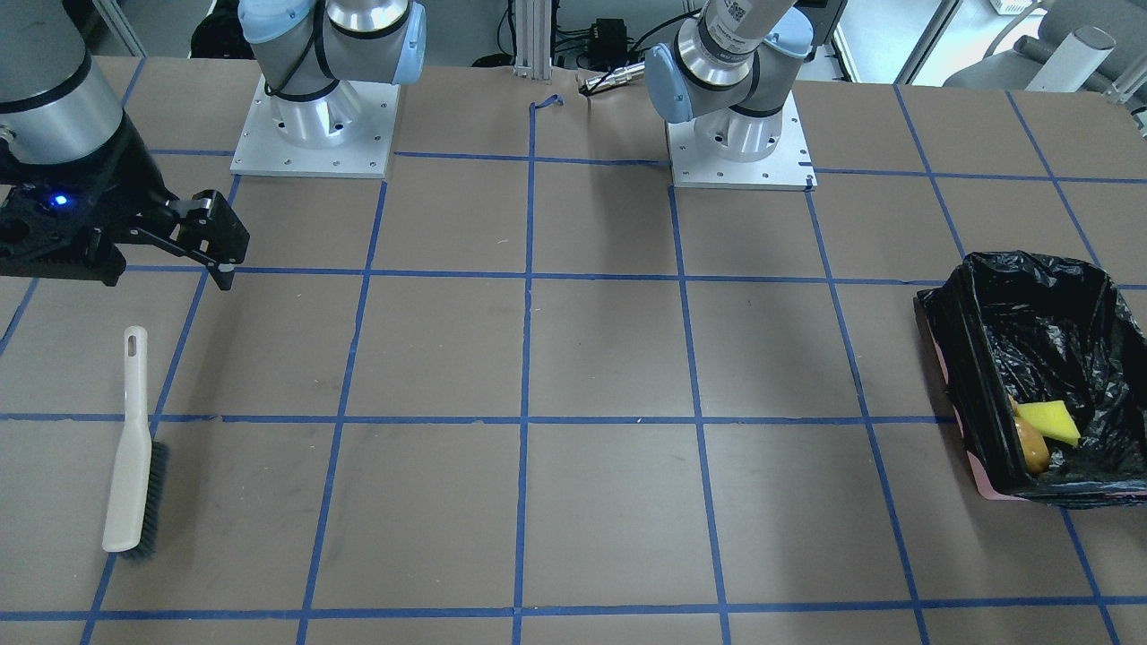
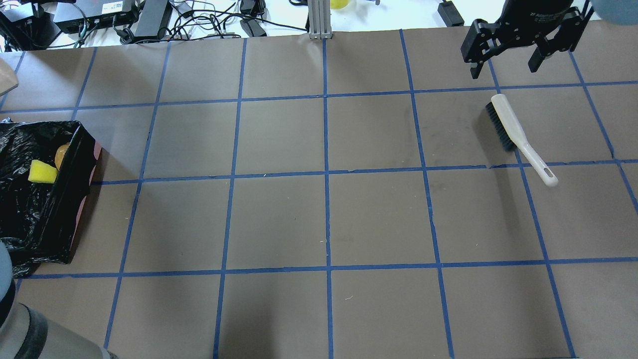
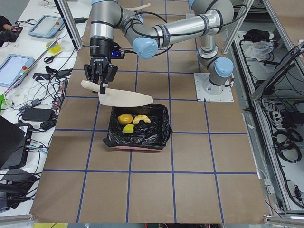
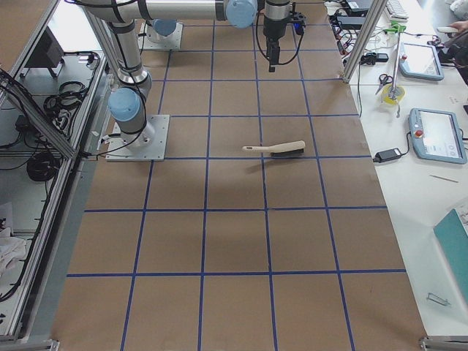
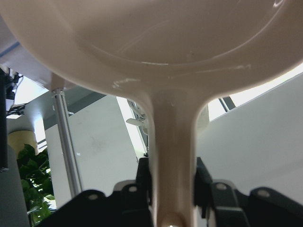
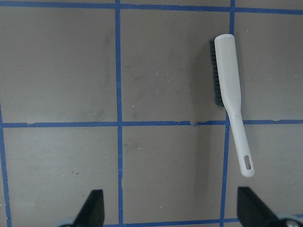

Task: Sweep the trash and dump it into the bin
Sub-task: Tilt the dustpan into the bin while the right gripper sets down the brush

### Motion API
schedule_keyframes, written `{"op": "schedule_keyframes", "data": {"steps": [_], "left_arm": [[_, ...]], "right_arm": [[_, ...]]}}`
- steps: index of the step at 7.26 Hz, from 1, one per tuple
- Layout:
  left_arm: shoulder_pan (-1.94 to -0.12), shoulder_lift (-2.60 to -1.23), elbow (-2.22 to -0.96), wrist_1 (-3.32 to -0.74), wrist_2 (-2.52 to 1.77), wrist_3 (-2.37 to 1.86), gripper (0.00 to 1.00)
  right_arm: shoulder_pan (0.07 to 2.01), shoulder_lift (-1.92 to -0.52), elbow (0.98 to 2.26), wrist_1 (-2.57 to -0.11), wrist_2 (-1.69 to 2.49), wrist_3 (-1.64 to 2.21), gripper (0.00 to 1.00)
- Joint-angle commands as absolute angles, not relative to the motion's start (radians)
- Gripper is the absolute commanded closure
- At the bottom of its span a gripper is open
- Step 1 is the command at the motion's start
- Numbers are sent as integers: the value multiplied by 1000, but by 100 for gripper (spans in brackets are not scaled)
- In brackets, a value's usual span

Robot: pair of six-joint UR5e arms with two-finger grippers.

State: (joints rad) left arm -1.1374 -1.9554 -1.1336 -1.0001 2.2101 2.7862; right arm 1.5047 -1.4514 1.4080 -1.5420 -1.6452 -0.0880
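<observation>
The bin (image 1: 966, 376), pink and lined with a black bag, stands at the table's end; it also shows in the overhead view (image 2: 70, 209) and the exterior left view (image 3: 159, 130). Inside it lie the orange-brown potato piece (image 3: 125, 118), the cream crescent (image 3: 142, 119) and the yellow wedge (image 1: 1050, 421). My left gripper (image 5: 173, 182) is shut on the handle of the beige dustpan (image 3: 124, 98), which hangs empty over the bin's far side. My right gripper (image 2: 504, 65) is open and empty above the brush (image 2: 518, 134), which lies flat on the table.
The brush also shows in the right wrist view (image 6: 229, 94) and the front view (image 1: 130, 448). The table is brown paper with blue tape lines. Both arm bases (image 1: 314, 134) stand at the robot's edge. Cables and tablets lie beyond the table's far edge.
</observation>
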Motion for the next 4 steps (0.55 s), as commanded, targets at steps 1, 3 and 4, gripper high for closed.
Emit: {"op": "schedule_keyframes", "data": {"steps": [1, 3, 4], "left_arm": [[-1256, -1944, -1207, -1005, 2140, 2694, 100], [-1288, -1966, -1259, -999, 2024, 2581, 100], [-1296, -1980, -1284, -997, 1943, 2529, 100]], "right_arm": [[1509, -1465, 1414, -1464, -1579, -89, 0], [1509, -1465, 1414, -1465, -1519, -89, 0], [1511, -1463, 1416, -1462, -1520, -89, 0]]}}
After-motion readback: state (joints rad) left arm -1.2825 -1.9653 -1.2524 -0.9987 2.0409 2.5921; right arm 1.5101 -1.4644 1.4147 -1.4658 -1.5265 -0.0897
